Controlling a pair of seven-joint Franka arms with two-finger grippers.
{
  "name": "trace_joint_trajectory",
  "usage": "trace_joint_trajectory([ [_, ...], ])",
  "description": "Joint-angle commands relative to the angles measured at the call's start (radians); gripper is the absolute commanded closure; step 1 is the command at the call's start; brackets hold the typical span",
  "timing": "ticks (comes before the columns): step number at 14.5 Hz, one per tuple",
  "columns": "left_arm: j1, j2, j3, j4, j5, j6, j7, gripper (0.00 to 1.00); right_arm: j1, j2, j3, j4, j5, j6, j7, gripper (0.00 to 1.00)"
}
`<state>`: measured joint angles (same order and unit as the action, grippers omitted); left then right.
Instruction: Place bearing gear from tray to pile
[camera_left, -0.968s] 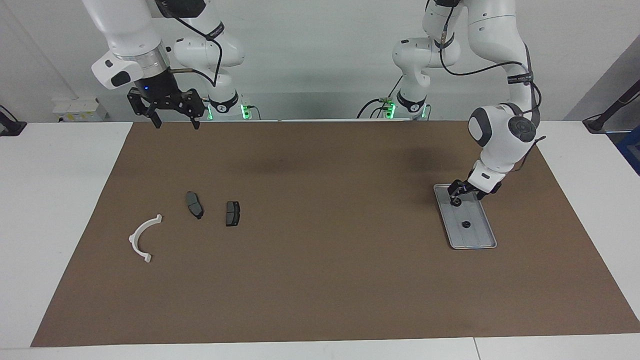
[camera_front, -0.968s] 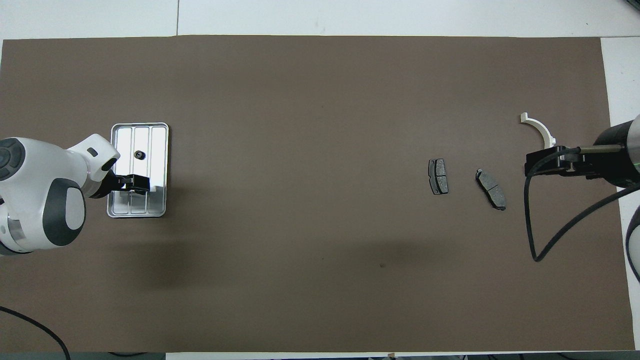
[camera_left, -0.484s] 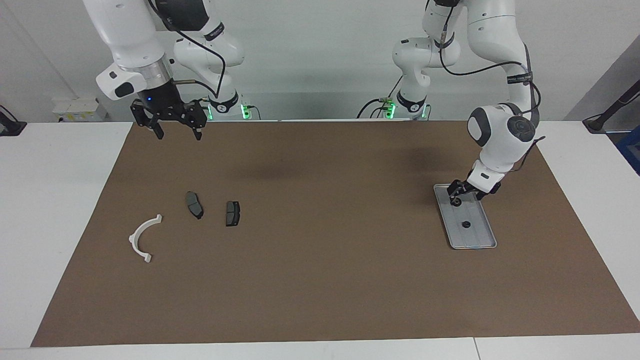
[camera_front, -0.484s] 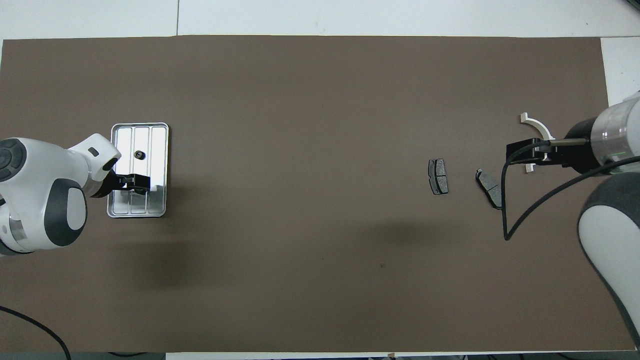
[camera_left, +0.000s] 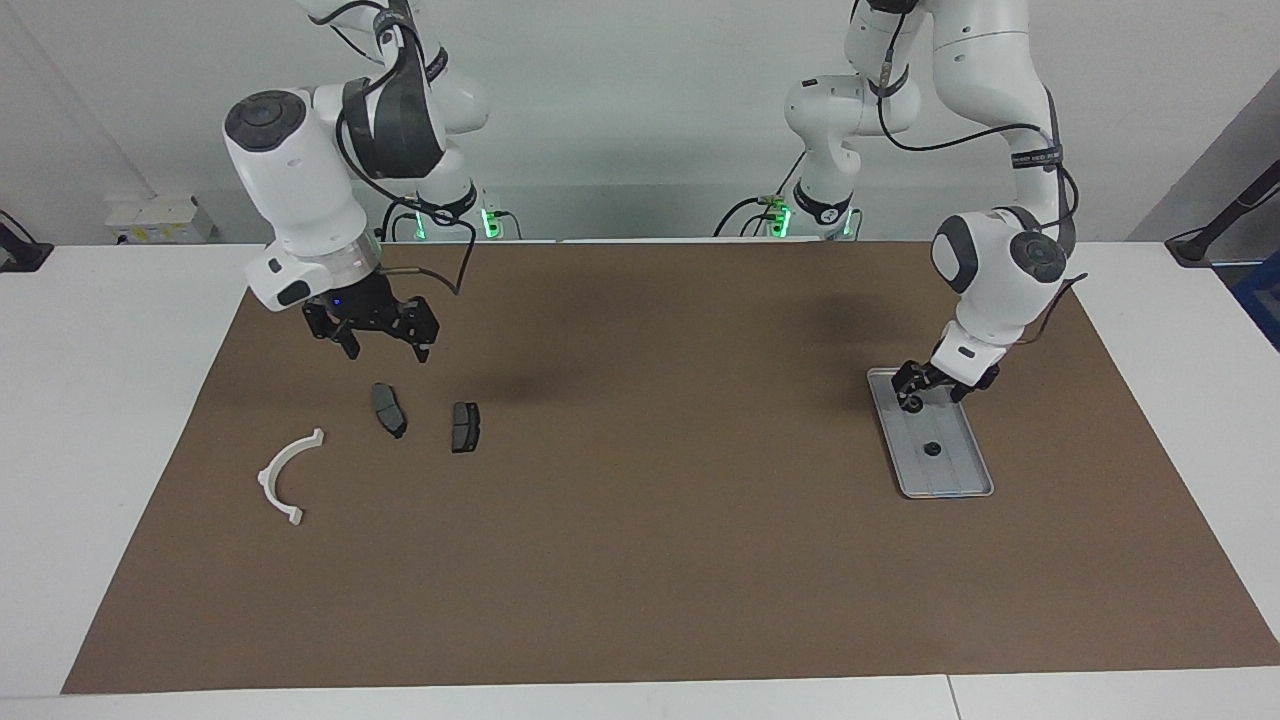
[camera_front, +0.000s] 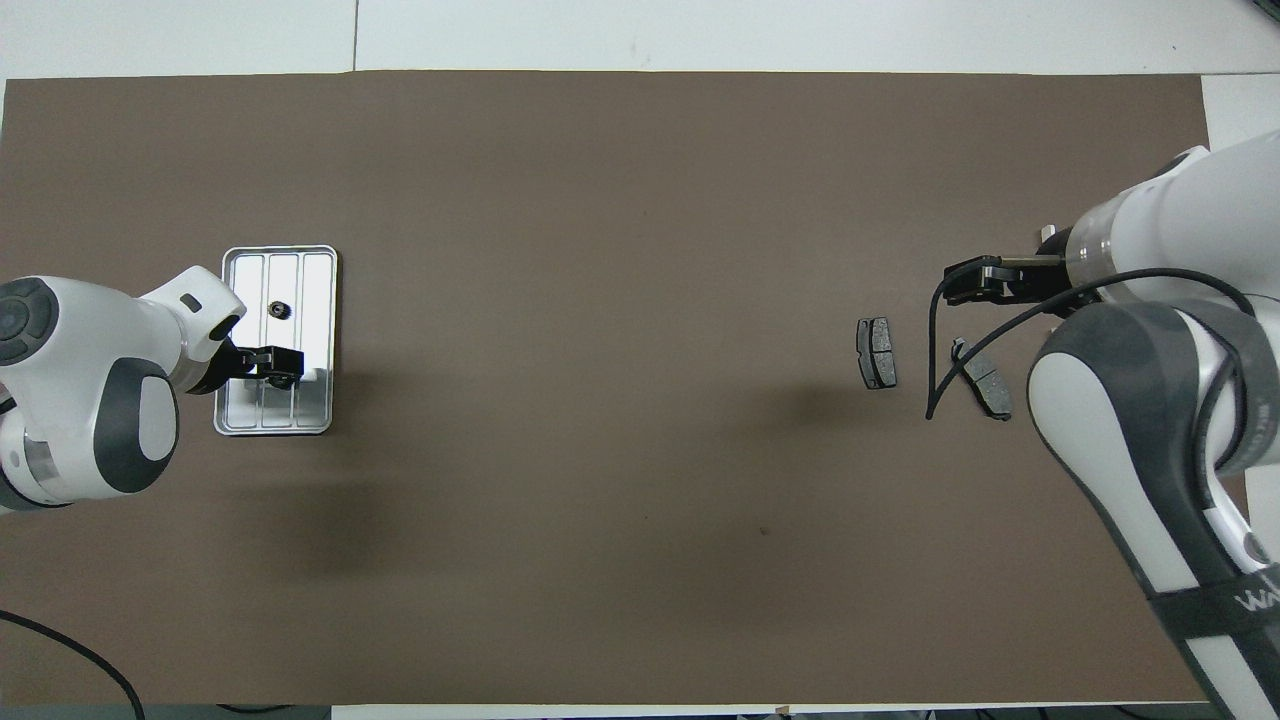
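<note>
The silver tray (camera_left: 962, 468) lies toward the left arm's end of the table and also shows in the overhead view (camera_front: 316, 268). One small dark bearing gear (camera_left: 931, 449) lies in it (camera_front: 279, 309). My left gripper (camera_left: 912, 398) hangs low over the tray's end nearer the robots (camera_front: 281, 365), open at a second small round gear (camera_left: 912, 405). The pile lies toward the right arm's end: a white half-ring bracket (camera_left: 287, 473) and two brake pads (camera_left: 389, 410) (camera_left: 465, 426). My right gripper (camera_left: 384, 347) is open and empty, above the pad nearer the bracket (camera_front: 988, 385).
A brown mat (camera_left: 640, 520) covers the table. In the overhead view the right arm (camera_front: 1130, 400) hides most of the bracket, and only its tip (camera_front: 1046, 233) shows. The other pad (camera_front: 876, 352) lies apart from it.
My right arm has swung down and forward from over the mat's edge by the robots to above the brake pads, still open. The left gripper has hardly moved.
</note>
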<state>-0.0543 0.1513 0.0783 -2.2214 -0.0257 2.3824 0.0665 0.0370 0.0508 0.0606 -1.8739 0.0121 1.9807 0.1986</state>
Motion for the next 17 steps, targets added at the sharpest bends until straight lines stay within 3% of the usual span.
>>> trace_joint_trajectory([
  [1,-0.016,-0.009,0.008,-0.033,-0.016,0.035,-0.011,0.03,0.009,0.041,0.004,-0.004,0.008,0.058,0.018,0.0],
  [9,-0.018,-0.01,0.005,-0.061,-0.016,0.073,-0.008,0.03,0.027,0.112,0.004,-0.002,0.006,0.101,0.016,0.0],
  [11,-0.018,-0.009,0.005,-0.061,-0.016,0.073,-0.008,0.11,0.027,0.112,0.004,-0.002,0.006,0.101,0.016,0.0],
  [12,-0.018,-0.009,0.005,-0.061,-0.016,0.073,-0.008,0.2,0.027,0.113,0.004,-0.002,0.006,0.101,0.016,0.0],
  [14,-0.018,-0.007,0.005,-0.06,-0.017,0.075,-0.01,0.48,0.026,0.115,0.004,-0.002,0.006,0.099,0.015,0.0],
  [17,-0.018,-0.007,0.005,-0.058,-0.019,0.077,-0.013,0.99,0.027,0.115,0.004,-0.002,0.006,0.098,0.016,0.0],
])
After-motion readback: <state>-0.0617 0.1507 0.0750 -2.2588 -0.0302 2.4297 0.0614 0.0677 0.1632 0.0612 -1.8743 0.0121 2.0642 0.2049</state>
